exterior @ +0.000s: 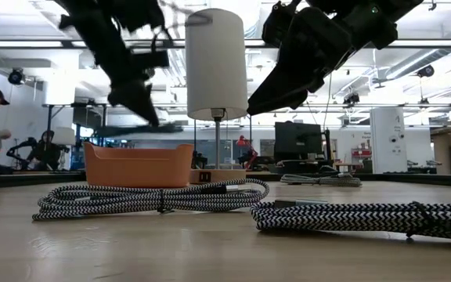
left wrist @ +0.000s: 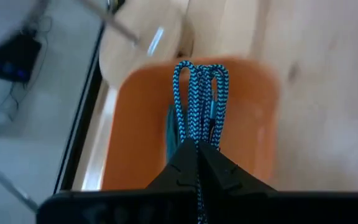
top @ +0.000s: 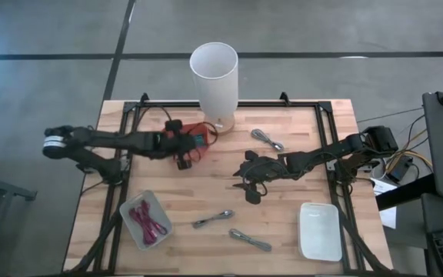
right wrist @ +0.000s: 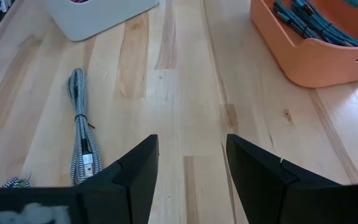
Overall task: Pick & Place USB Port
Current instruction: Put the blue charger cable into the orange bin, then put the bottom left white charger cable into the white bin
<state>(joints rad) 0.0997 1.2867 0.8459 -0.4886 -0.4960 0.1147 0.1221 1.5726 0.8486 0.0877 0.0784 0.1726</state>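
Note:
My left gripper (left wrist: pixel 197 158) is shut on a blue braided USB cable (left wrist: pixel 197 93) and hovers over the orange bin (top: pixel 200 137) that stands by the lamp's base. The right wrist view shows more blue cables lying in that bin (right wrist: pixel 316 56). My right gripper (right wrist: pixel 191 143) is open and held above bare wood near the table's middle (top: pixel 246 185), touching nothing. Black-and-white cables lie flat on the table at the far side (top: pixel 268 139) and the near side (top: pixel 212 219), (top: pixel 250 240). My left gripper pinches the coiled blue cable between its two shut fingers at one end of the loops (left wrist: pixel 197 142), several strands together. The fingers come from above, pointing down. The coil hangs below them over the orange bin's inside (left wrist: pixel 135 137); whether its lower end touches the bin I cannot tell.
A tall white lamp (top: pixel 214 77) stands at the far edge next to the bin. A grey tray (top: pixel 133 201) with pink cables sits near left, a white tray (top: pixel 319 231) near right. Bare wood lies just ahead of my right gripper.

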